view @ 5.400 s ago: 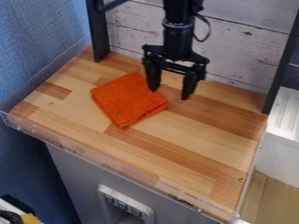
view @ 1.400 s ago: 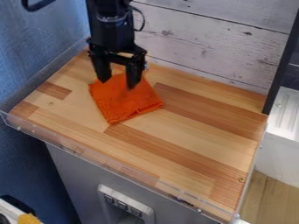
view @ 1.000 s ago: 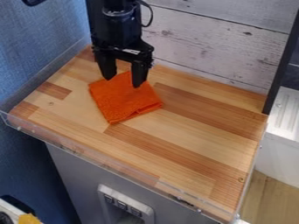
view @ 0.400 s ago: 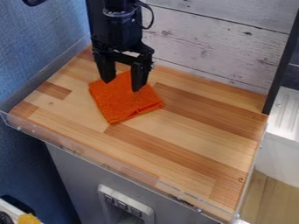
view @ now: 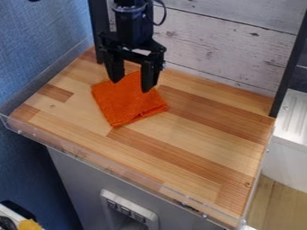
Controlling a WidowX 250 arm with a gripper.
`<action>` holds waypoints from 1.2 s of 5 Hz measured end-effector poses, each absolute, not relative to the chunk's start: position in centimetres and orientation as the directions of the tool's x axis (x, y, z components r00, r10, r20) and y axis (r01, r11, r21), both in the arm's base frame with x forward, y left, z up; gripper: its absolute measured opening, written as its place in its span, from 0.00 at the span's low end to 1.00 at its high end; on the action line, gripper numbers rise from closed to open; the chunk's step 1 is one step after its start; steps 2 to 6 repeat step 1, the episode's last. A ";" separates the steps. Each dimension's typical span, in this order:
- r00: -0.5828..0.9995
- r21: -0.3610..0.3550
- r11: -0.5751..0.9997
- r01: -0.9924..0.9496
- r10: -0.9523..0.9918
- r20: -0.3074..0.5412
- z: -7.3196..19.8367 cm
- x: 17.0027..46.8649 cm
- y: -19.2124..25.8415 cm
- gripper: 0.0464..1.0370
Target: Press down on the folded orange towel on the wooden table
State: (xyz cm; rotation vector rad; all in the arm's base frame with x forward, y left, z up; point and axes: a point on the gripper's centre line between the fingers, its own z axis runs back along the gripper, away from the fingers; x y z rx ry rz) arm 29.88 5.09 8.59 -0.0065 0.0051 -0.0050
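As the gripper (view: 130,86) hangs, fingers apart, over the orange cloth (view: 128,104) near the table's (view: 198,139) back edge, too shallow a pinch could slip!

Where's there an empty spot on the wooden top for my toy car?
The biggest bare patch of the light-brown wooden top lies between the folded orange cloth and the picture's right edge of the top. A smaller one lies between the cloth and the blue wall. It's crowded at the cloth, where the black two-finger gripper hangs.
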 end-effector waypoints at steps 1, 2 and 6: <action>1.000 -0.002 1.000 0.002 -0.002 0.003 8.7 29.5 5.0 0.96; 1.000 -0.002 1.000 0.002 -0.002 0.003 8.7 29.5 5.0 0.96; 1.000 -0.002 1.000 0.002 -0.002 0.003 8.7 29.5 5.0 0.96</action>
